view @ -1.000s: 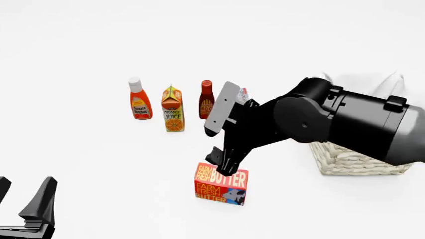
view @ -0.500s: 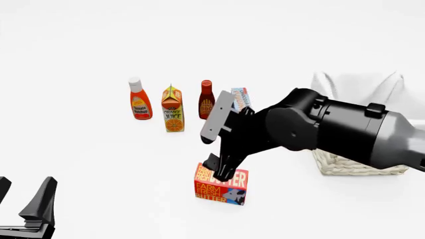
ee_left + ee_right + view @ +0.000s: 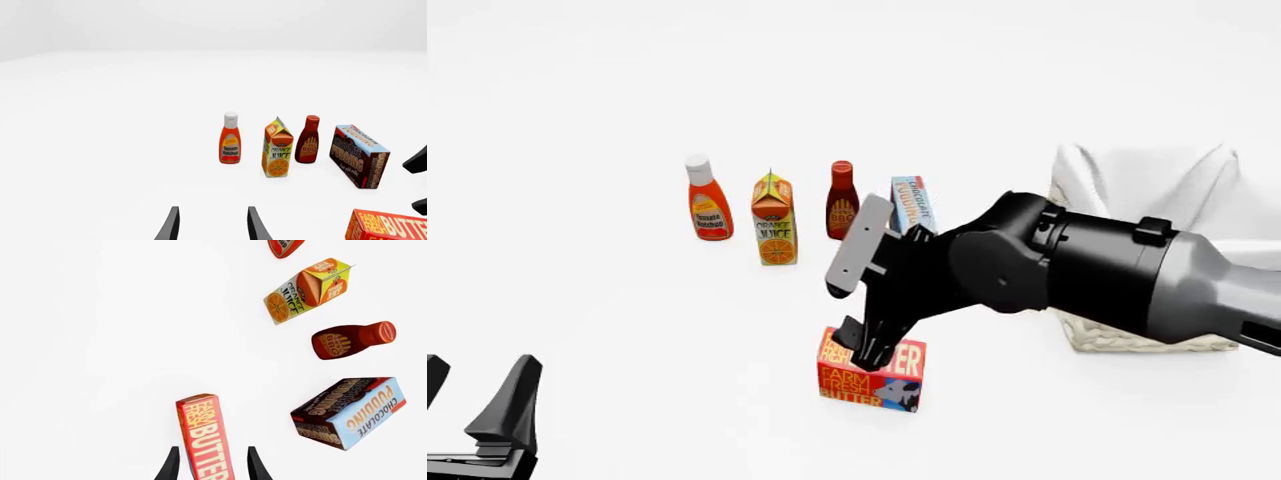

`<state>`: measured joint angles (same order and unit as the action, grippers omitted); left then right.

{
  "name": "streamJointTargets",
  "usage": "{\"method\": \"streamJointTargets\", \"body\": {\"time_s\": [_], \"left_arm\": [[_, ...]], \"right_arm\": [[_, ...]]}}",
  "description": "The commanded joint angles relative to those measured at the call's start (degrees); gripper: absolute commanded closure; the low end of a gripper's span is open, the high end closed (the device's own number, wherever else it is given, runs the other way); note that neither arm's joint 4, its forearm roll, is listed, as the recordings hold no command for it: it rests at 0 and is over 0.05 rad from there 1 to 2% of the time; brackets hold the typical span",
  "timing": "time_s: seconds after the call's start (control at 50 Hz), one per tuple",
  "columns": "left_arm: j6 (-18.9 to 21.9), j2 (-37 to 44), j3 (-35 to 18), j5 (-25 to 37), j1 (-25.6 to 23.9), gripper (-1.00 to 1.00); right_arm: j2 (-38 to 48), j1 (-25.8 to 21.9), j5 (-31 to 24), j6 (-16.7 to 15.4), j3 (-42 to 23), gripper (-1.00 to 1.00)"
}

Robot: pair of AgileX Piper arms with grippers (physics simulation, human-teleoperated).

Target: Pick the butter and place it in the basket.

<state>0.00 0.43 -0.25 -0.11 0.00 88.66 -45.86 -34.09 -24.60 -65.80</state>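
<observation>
The butter, a red-orange box with cream lettering, stands on the table in the front view. My right gripper is open and has come down to just above its top. In the right wrist view the butter sits between the two fingertips, with a small gap on each side. The basket, cream wicker with white cloth, stands at the right, partly behind my right arm. My left gripper is open and empty at the near left, its fingertips far from the butter.
A row stands behind the butter: ketchup bottle, orange juice carton, BBQ sauce bottle and chocolate pudding box. The pudding box lies closest to my right gripper.
My right gripper has come down to just above the butter. The arm has dropped and uncovered the pudding box and more of the basket. The left arm has not moved.
</observation>
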Motion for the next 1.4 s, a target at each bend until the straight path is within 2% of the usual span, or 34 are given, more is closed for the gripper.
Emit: {"method": "streamJointTargets", "body": {"time_s": [0.02, 0.3, 1.4], "left_arm": [[0.0, 0.0, 0.0, 0.0, 0.0, -1.00], [0.0, 0.0, 0.0, 0.0, 0.0, -1.00], [0.0, 0.0, 0.0, 0.0, 0.0, -1.00]], "right_arm": [[0.2, -0.3, 1.2, 0.5, 1.1, -1.00], [0.0, -0.9, 3.0, 1.4, 3.4, -1.00], [2.3, 1.4, 6.6, 2.6, 5.0, -1.00]]}}
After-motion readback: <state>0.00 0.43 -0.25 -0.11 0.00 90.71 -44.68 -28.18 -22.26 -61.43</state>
